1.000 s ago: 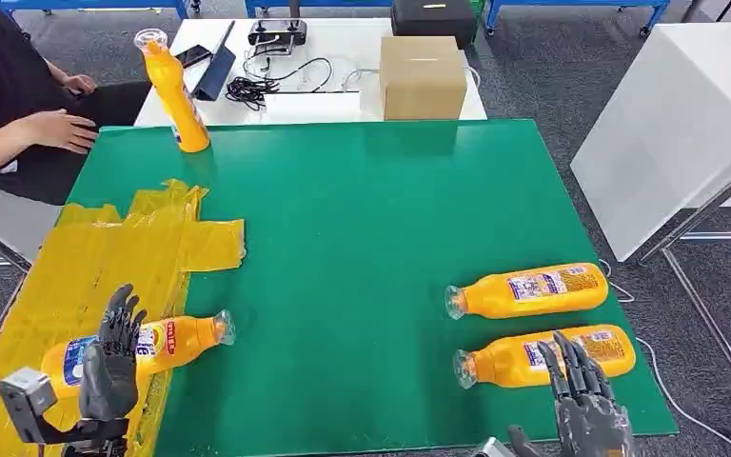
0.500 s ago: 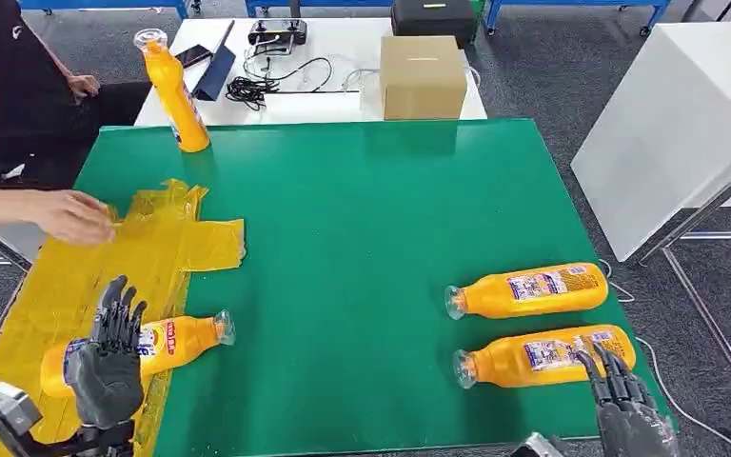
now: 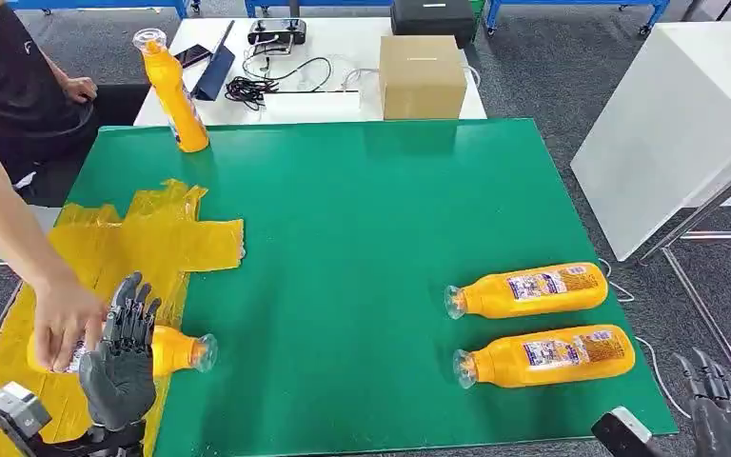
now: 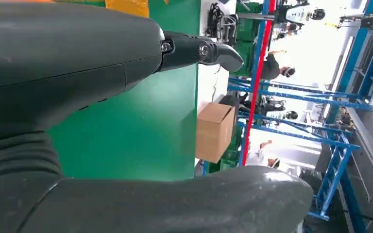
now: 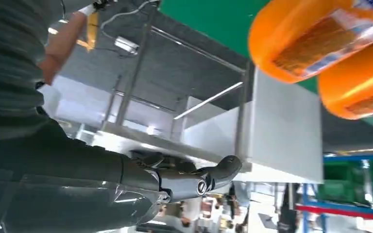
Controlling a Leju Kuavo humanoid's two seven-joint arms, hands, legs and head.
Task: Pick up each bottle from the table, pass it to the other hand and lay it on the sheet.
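An orange bottle (image 3: 177, 350) lies on the yellow sheet (image 3: 157, 238) at the table's near left, and a person's hand (image 3: 61, 329) grips its base end. My left hand (image 3: 120, 366) hovers over that bottle, fingers spread, holding nothing. Two more orange bottles (image 3: 529, 290) (image 3: 544, 356) lie side by side at the near right of the green table (image 3: 362, 209). Another bottle (image 3: 173, 90) stands upright at the far left corner. My right hand (image 3: 723, 409) is off the table's near right corner, open and empty. The right wrist view shows the bases of both lying bottles (image 5: 311, 43) (image 5: 362, 92).
A cardboard box (image 3: 422, 76) sits on the white table behind, with cables and devices (image 3: 271, 67) beside it. A white cabinet (image 3: 676, 124) stands to the right. The person (image 3: 9, 105) sits at the far left.
The person's hand has reached in and taken the bottle on the sheet, shifting it left. My right hand has drawn back from the nearest right bottle, off the table's corner.
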